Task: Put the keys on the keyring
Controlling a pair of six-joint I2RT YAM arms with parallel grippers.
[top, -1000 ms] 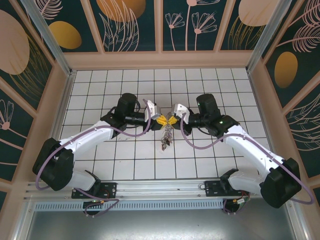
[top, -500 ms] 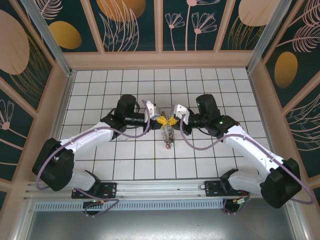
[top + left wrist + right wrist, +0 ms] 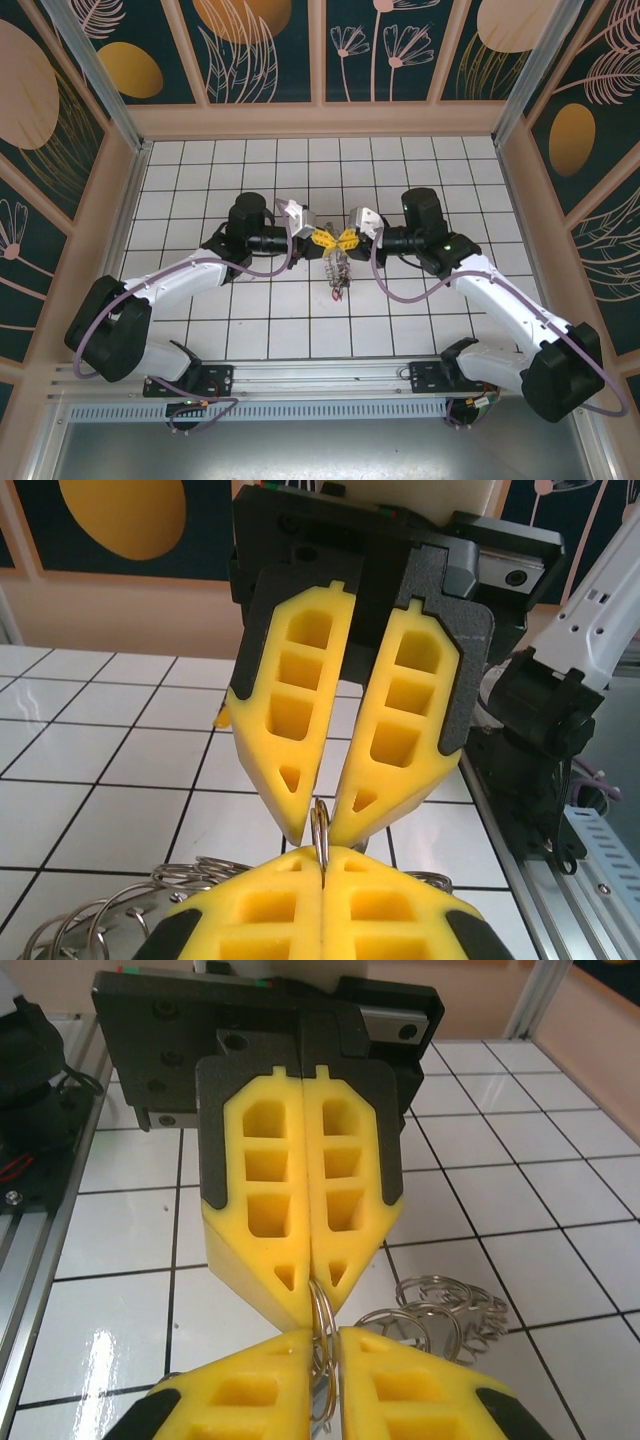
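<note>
Both grippers meet tip to tip over the middle of the tiled table. Left gripper is clamped tight on the thin wire of the keyring, fingers pressed flat together. Right gripper comes in from the right on the same wire, jaws a crack apart around it; can't tell if its pads touch it. Keys hang in a bunch just below the fingertips, on the near side. Loose silvery loops sit beside the fingers.
</note>
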